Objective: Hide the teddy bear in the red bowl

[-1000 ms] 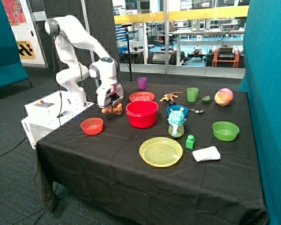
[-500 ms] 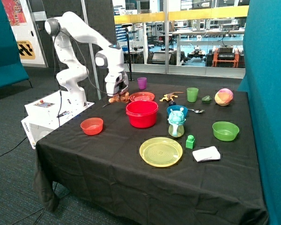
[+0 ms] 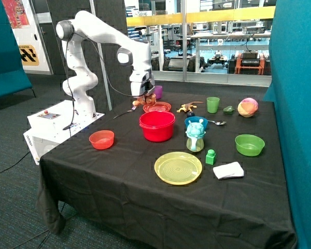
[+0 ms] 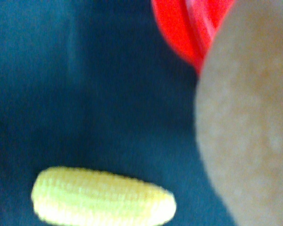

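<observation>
My gripper (image 3: 146, 96) is shut on the teddy bear (image 3: 150, 100), a small tan-orange plush, and holds it in the air. It hangs just behind the far rim of the red bowl (image 3: 157, 126), above the near edge of the flat red plate (image 3: 158, 107). The deep red bowl stands mid-table and looks empty. In the wrist view the teddy bear (image 4: 245, 122) fills one side as a tan blur, with a red rim (image 4: 186, 28) beyond it; I cannot tell whether that rim is the bowl's or the plate's.
A yellow toy corn cob (image 4: 104, 202) lies on the black cloth below the gripper. On the table are a small orange-red bowl (image 3: 101, 139), purple cup (image 3: 157, 91), lizard toy (image 3: 186, 107), blue bowl with a cup (image 3: 196, 129), yellow plate (image 3: 178, 167) and green bowl (image 3: 249, 144).
The gripper has carried the teddy bear up and across, from low beside the red bowl near the small orange-red bowl to behind the red bowl over the red plate.
</observation>
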